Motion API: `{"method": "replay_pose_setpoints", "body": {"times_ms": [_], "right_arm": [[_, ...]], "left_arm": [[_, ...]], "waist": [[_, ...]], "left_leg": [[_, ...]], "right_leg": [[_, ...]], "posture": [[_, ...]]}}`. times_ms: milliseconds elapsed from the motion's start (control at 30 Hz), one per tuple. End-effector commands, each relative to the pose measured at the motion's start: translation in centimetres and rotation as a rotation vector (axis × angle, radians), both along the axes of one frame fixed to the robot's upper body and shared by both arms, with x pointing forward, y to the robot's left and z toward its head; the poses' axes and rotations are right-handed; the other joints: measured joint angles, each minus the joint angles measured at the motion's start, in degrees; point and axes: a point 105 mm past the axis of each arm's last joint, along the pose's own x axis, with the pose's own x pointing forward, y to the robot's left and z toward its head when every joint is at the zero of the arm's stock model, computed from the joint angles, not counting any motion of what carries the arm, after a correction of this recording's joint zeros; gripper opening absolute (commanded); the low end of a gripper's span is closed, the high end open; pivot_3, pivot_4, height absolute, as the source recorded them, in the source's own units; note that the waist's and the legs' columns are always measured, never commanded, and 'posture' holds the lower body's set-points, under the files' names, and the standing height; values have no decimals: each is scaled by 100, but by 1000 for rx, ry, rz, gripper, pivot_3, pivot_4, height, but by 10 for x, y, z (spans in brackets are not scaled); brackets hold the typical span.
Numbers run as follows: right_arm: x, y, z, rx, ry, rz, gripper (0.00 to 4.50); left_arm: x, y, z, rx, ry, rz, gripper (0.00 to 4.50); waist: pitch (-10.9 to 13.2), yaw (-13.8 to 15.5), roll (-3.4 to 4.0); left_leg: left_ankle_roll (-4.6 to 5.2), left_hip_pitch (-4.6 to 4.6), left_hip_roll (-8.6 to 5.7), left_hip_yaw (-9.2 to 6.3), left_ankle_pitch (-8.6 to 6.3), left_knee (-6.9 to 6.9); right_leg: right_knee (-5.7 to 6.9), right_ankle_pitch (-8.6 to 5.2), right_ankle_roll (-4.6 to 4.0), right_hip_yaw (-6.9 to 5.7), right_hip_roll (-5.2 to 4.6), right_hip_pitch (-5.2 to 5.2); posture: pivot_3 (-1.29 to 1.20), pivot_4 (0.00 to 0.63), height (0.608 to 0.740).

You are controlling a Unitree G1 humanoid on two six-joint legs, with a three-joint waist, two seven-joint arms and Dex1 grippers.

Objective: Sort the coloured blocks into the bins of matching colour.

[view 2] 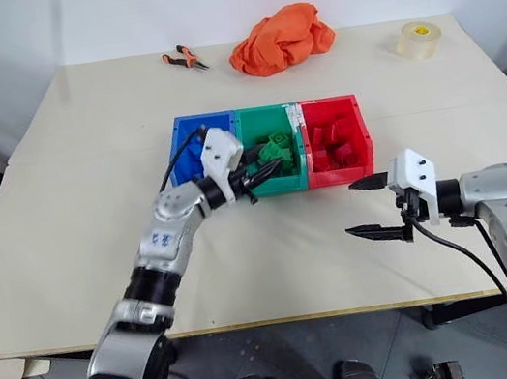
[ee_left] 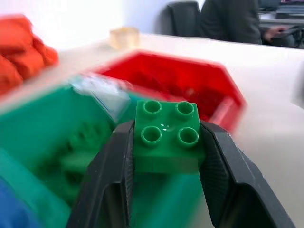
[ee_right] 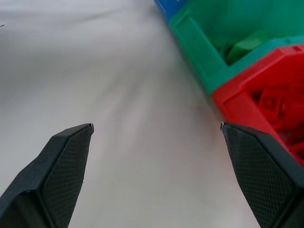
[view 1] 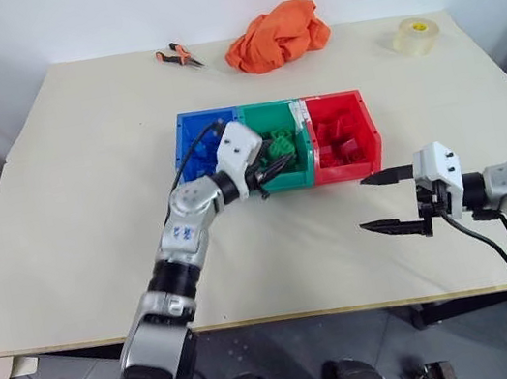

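Observation:
My left gripper (view 1: 270, 168) is shut on a green block (ee_left: 167, 135), a squarish studded brick clamped between both fingers. It hovers at the near edge of the green bin (view 1: 268, 106), pointing toward the red bin (view 1: 331, 97). The blue bin (view 1: 204, 115) sits at the left of the joined row, partly hidden by my left wrist. Green blocks (view 1: 282, 143) lie in the green bin, red blocks (view 1: 343, 140) in the red bin, blue blocks (view 1: 199, 156) in the blue one. My right gripper (view 1: 362, 205) is open and empty above the table, just in front of the red bin's near corner.
At the far side of the table lie an orange cloth (view 1: 278, 36), orange-handled pliers (view 1: 178, 56) and a tape roll (view 1: 415, 35). A seated person (ee_left: 228, 21) is beyond the table in the left wrist view. The table's near edge (view 1: 257, 318) runs under my arms.

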Motion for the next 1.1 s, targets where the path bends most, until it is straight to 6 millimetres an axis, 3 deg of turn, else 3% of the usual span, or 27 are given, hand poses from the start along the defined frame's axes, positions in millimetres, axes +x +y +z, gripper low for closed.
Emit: {"method": "replay_pose_setpoints", "body": {"times_ms": [33,267,367,500,733,933,1000,1100], "right_arm": [[-5,-2,15,16,-59,-20,4500],[-11,-6,13,24,-56,-55,4500],[-11,-7,13,26,-56,-58,4500],[-6,-7,15,27,-58,-48,4500],[12,-13,22,28,-60,-33,4500],[26,-26,22,21,-44,-30,4500],[30,-31,22,13,-40,-35,4500],[35,-36,21,4,-37,-41,4500]], "left_arm": [[15,-1,4,-12,-10,46,2221],[19,-1,12,-3,-39,19,4432],[7,5,16,-22,-55,-64,4473],[-26,33,14,-75,-12,-185,4473],[-89,123,1,-22,155,-146,4473],[-111,203,4,36,196,54,4473],[-116,223,0,89,190,110,4473],[-117,236,0,96,187,137,4473]], "waist": [[1,-18,-2],[3,-22,-4],[3,-26,-4],[2,-75,-3],[2,-176,-1],[3,-155,0],[4,-168,2],[6,-165,7]], "left_leg": [[0,2,1,1,0,-2],[0,1,3,3,0,0],[0,-1,2,3,0,0],[-2,2,8,2,1,-2],[-5,3,15,-12,3,0],[-5,1,9,-40,2,1],[-6,1,8,-41,1,-3],[-6,1,7,-39,1,-4]], "right_leg": [[0,0,0,1,0,-1],[2,0,0,2,1,-4],[3,0,0,2,1,-6],[7,0,0,7,5,-9],[8,-1,-2,15,5,-4],[3,-3,-5,31,-8,11],[2,-3,-6,28,-7,11],[2,-4,-7,27,-8,9]], "posture": [[0,150,740],[0,150,740],[0,150,740],[0,150,740],[0,150,740],[0,150,740],[0,150,740],[0,150,740]]}}
